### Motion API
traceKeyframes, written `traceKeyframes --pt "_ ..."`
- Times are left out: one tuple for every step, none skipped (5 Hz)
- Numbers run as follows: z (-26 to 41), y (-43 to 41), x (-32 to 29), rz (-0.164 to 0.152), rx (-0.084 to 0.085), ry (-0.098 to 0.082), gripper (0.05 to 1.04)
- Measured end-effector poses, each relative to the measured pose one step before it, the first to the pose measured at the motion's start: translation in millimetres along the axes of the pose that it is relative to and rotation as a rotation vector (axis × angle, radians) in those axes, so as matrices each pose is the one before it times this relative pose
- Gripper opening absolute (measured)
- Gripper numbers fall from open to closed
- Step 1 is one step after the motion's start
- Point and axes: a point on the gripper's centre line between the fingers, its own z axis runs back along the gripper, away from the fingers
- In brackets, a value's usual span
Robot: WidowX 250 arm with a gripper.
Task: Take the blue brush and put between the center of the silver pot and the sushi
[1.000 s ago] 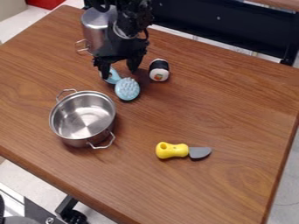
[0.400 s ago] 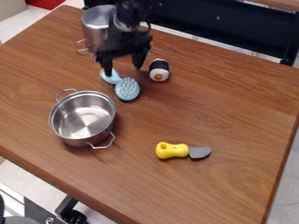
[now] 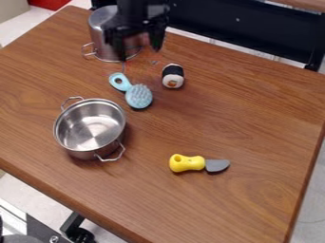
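Silver pot [image 3: 89, 127], blue brush [image 3: 138, 96], sushi [image 3: 173, 76]: brush laid between, seemingly as ordered.
Pot, round smooth metal, wire-handled, towards the desk's [image 3: 254, 111] near edge; tall pot [image 3: 101, 38], cylindrical, by the far left corner; brush, looped handle, bristles upward for stable rest; tool [image 3: 138, 53], released, spread above the far side, leaving the brush free; sushi, black-banded white cylinder; knife [image 3: 187, 163], bulbous yellow handle, grey blade, outside the placing line.
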Motion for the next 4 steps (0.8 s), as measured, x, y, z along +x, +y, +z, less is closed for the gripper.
traceKeyframes --pt "13.11 -6.09 -15.06 -0.0464 0.0023 0.0425 0.999" --pt "11.29 -12.53 -21.13 -0.0645 -0.0150 0.0338 0.999" --pt "-0.03 -11.88 -28.98 -0.1215 -0.0091 0.0830 0.998" --pt "-0.79 -7.21 -15.55 -0.1357 0.0001 0.0136 0.999"
